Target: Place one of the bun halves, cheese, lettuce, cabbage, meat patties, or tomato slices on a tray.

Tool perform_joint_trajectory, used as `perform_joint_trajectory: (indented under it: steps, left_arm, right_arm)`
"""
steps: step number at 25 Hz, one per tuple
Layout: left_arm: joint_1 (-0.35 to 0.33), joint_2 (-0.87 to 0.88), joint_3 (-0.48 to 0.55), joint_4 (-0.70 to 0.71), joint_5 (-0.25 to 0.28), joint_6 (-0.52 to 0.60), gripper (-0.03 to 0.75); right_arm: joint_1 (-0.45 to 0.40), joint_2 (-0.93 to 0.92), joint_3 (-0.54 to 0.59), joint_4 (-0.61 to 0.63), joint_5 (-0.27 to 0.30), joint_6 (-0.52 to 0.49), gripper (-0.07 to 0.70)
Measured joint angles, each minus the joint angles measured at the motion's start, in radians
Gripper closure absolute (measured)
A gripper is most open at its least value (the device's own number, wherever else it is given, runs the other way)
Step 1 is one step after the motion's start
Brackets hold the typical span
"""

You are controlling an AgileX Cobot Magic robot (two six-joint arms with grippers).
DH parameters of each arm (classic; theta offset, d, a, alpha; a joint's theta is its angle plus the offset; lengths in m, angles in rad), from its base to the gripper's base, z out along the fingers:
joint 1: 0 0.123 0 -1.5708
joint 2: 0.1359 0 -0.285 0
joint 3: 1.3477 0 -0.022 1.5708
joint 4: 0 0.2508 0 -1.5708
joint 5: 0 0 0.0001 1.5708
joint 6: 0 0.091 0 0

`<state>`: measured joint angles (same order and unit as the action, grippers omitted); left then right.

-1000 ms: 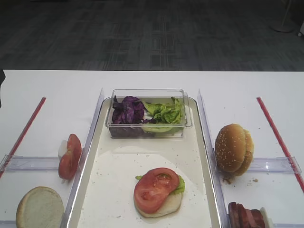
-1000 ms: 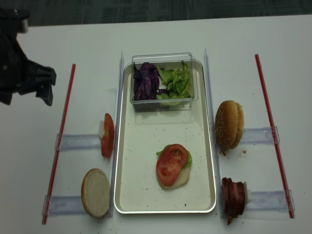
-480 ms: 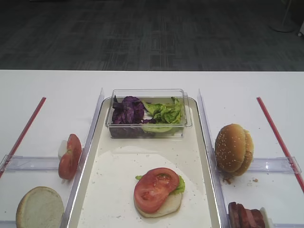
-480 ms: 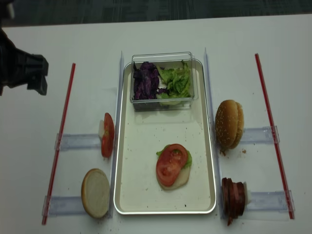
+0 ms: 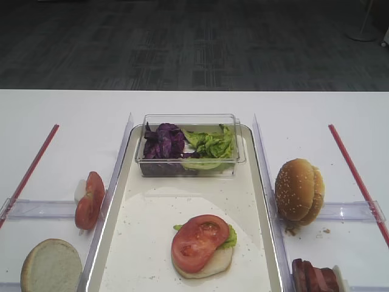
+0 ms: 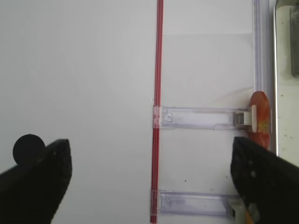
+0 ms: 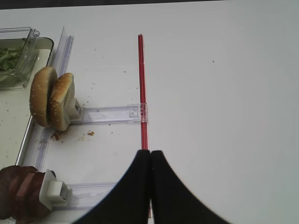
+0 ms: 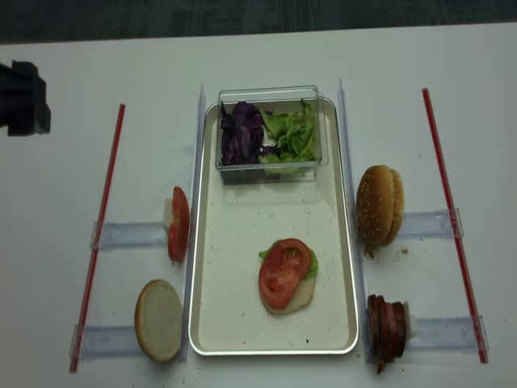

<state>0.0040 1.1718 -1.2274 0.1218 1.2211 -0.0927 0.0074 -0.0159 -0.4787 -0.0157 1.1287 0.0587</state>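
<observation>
On the cream tray (image 8: 212, 323) lies a pale bun half topped with lettuce and a tomato slice (image 8: 284, 273). More tomato slices (image 8: 178, 224) stand on edge left of the tray, above a cut-face bun half (image 8: 158, 318). Sesame bun halves (image 8: 380, 206) and meat patties (image 8: 386, 327) stand to the right. Cabbage (image 8: 242, 133) and lettuce (image 8: 292, 136) fill a clear tub. No cheese is in view. My left gripper (image 6: 152, 179) hangs open and empty to the left of the left red strip. My right gripper (image 7: 150, 154) is shut on nothing, short of the right red strip.
The clear tub (image 8: 271, 95) takes up the tray's far end. Clear dividers (image 8: 129, 234) and red strips (image 8: 98, 230) line both sides. The left arm's dark end (image 8: 20, 109) shows at the far-left edge.
The left arm has drawn back toward the left edge of the overhead view. The food and the right gripper have not moved.
</observation>
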Motion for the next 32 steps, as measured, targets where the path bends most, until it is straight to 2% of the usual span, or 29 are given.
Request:
perform_joint_trajectory:
  steps: [4,11,15,27,32]
  left_arm:
    - [0.0,-0.043,0.067,-0.005,0.002,0.0,0.083]
    - [0.0,-0.231,0.344,-0.043,-0.057,-0.007,0.083]
    - [0.0,-0.363,0.469,-0.052,-0.06,-0.009,0.083]
    - [0.0,-0.743,0.656,-0.052,-0.009,-0.028,0.083]
    - [0.0,-0.86,0.716,-0.052,-0.007,-0.025,0.083]
  right_arm:
    - [0.0,0.0,0.0,0.0,0.0,0.0,0.595]
    - [0.0,0.0,0.0,0.0,0.0,0.0,0.595]
    - [0.0,0.0,0.0,0.0,0.0,0.0,0.595]
    - [0.0,0.0,0.0,0.0,0.0,0.0,0.595]
    - [0.0,0.0,0.0,0.0,0.0,0.0,0.595]
